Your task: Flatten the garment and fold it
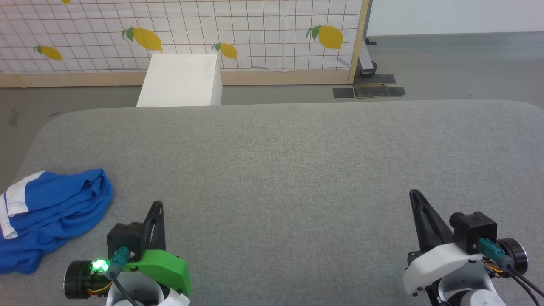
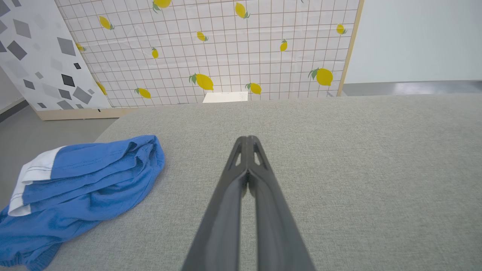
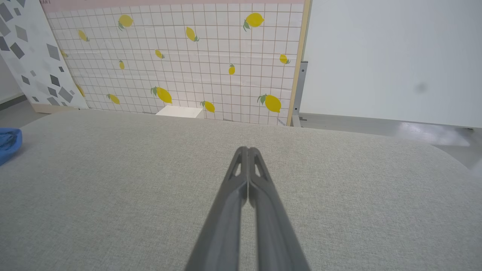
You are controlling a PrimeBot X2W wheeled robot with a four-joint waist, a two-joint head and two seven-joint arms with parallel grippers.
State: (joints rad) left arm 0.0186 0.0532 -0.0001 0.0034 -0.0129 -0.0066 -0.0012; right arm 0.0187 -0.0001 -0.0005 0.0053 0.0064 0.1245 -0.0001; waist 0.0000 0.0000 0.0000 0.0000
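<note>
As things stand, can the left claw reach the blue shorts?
Probably yes: the blue shorts lie bunched on the grey surface just left of the left claw, nothing between them; the shut claw must open first.

The shorts (image 1: pixel 55 212) are seen crumpled in a loose heap of bright blue fabric, neither flattened nor folded. White trim (image 1: pixel 17 199) is shown on the heap's left side. The heap is laid at the left edge of the grey worktop (image 1: pixel 297 170).

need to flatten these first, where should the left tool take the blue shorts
Probably the white hem lying exposed atop the crumpled garment: a plainly free edge. Come down from above, from its right, where the shut left tool sits.
</note>
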